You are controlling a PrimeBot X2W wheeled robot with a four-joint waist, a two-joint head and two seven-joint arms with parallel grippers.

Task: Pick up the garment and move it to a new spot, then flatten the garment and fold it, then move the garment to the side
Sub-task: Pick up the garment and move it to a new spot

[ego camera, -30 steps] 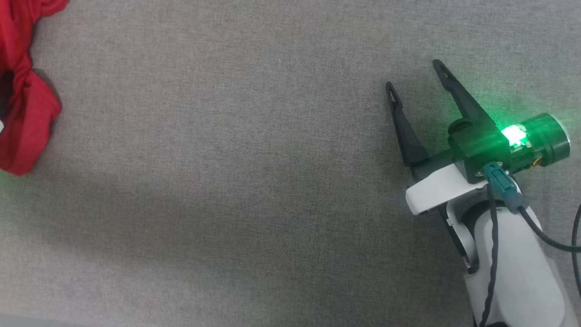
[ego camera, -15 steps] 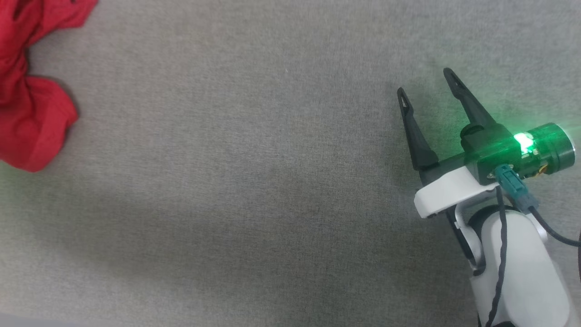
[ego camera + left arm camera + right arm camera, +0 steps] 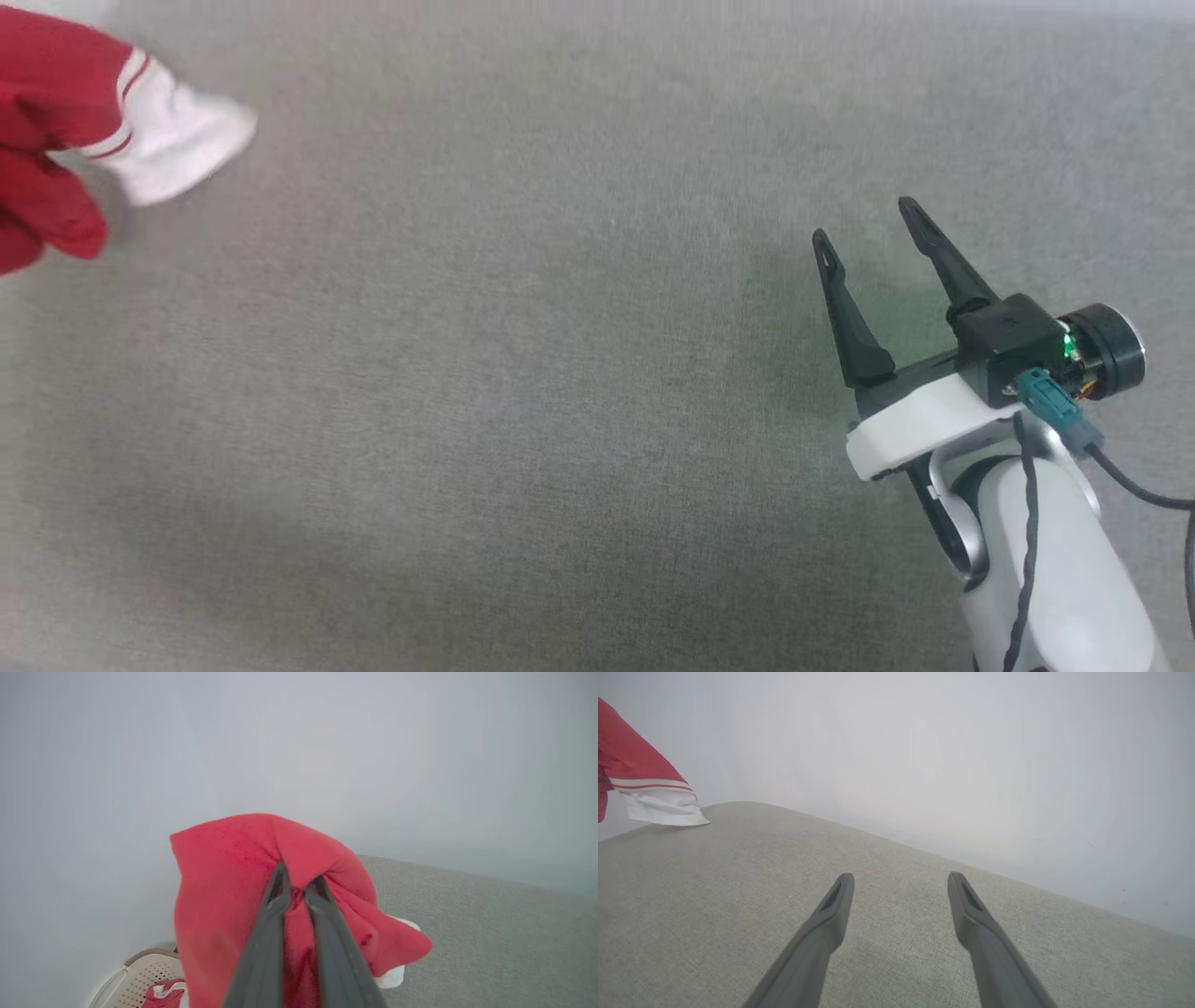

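Left fingers [image 3: 275, 905] pinch the red garment [image 3: 219, 882] (aloft, it seems)

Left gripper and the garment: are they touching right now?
Touching. The left wrist view shows the left gripper pinched shut on a bunched fold of the red garment, with fabric gathered around both fingertips.

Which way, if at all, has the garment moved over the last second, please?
Yes. Against the speck on the grey cloth, the garment has shifted up the head view.
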